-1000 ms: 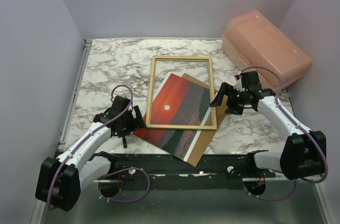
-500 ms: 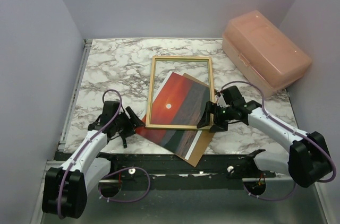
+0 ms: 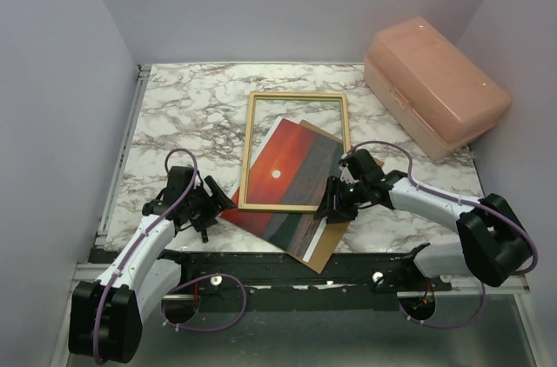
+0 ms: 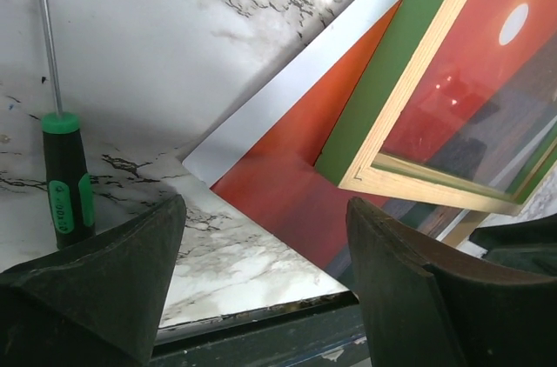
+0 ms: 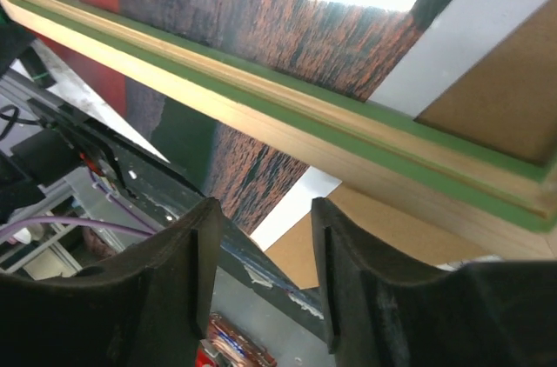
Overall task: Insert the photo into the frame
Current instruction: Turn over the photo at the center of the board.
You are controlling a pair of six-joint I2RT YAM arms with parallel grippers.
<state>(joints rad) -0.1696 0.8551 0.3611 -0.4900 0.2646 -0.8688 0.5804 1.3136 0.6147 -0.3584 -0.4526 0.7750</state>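
Photo under frame hides most of brown board.

Robot lab cell, grey walls, marble-print table, left arm, right arm

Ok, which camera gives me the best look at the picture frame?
The top external view: the frame shows whole, all four rails, lying over the photo. The left wrist view catches only two corners, green and pale wood; the right wrist view mainly the bottom rail close up.
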